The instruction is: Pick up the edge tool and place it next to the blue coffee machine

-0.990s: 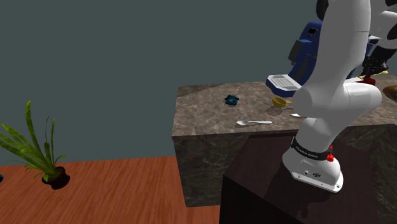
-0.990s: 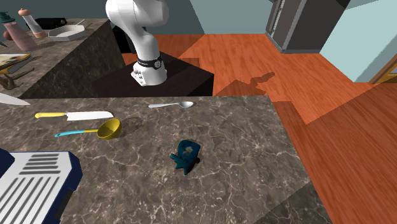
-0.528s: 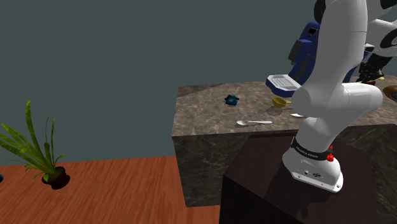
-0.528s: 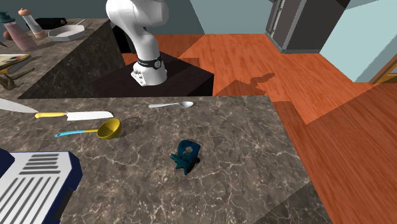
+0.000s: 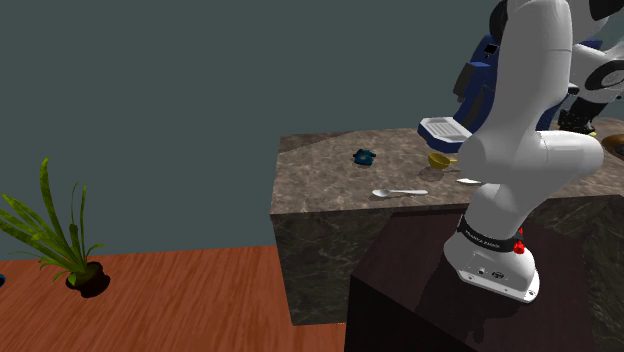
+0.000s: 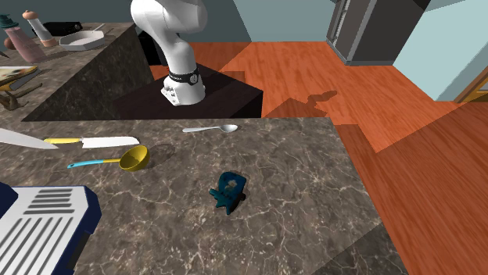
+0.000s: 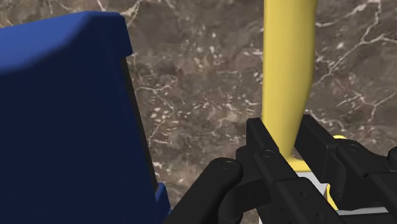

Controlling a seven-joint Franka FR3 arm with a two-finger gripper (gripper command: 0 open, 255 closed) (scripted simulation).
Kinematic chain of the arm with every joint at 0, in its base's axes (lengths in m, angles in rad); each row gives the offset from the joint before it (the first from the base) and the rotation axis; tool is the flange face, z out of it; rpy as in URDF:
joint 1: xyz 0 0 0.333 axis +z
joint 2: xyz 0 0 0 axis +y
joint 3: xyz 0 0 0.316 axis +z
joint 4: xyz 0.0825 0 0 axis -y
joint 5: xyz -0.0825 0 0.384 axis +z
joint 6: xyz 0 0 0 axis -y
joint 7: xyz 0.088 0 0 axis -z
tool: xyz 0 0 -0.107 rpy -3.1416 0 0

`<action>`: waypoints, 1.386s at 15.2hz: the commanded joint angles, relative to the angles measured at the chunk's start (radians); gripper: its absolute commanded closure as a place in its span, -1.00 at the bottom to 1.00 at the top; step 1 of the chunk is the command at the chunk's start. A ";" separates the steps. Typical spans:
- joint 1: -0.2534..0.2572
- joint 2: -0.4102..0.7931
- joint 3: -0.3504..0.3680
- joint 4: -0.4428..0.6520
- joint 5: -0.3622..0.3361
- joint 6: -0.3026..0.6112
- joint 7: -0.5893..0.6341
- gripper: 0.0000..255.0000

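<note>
My gripper (image 7: pixel 287 137) is shut on the yellow handle of a knife (image 7: pixel 287 70), which sticks out past the fingertips (image 7: pixel 259 136) over the dark marble counter (image 7: pixel 197 83). The blue coffee machine (image 7: pixel 63 114) stands close beside the gripper. In the second exterior view the held knife's pale blade (image 6: pixel 25 139) pokes in from the left edge, above the counter and near the machine's grey drip tray (image 6: pixel 43 219). In the shoulder view the gripper (image 5: pixel 572 117) hangs behind the white arm, beside the coffee machine (image 5: pixel 480 72).
A second yellow-handled knife (image 6: pixel 87 142), a yellow ladle with a blue handle (image 6: pixel 125 161), a silver spoon (image 6: pixel 211 128) and a small teal object (image 6: pixel 229 191) lie on the counter (image 6: pixel 297 180). Another counter with shakers (image 6: pixel 35 35) stands behind. A plant (image 5: pixel 60 240) sits on the floor.
The held knife's blade has slid further into the second exterior view, toward the counter knife. In the shoulder view the gripper has shifted left toward the coffee machine.
</note>
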 commanded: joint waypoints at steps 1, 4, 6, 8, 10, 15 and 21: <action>-0.014 0.017 0.018 0.000 0.021 0.013 -0.013 1.00; -0.035 0.042 0.045 -0.004 0.052 0.035 -0.036 1.00; -0.049 0.060 0.064 -0.005 0.074 0.049 -0.050 1.00; -0.062 0.077 0.082 -0.005 0.095 0.063 -0.065 1.00; -0.076 0.095 0.101 -0.004 0.116 0.076 -0.080 1.00; -0.113 0.139 0.150 0.001 0.166 0.111 -0.115 1.00; -0.196 0.146 0.252 0.003 0.151 0.170 -0.115 1.00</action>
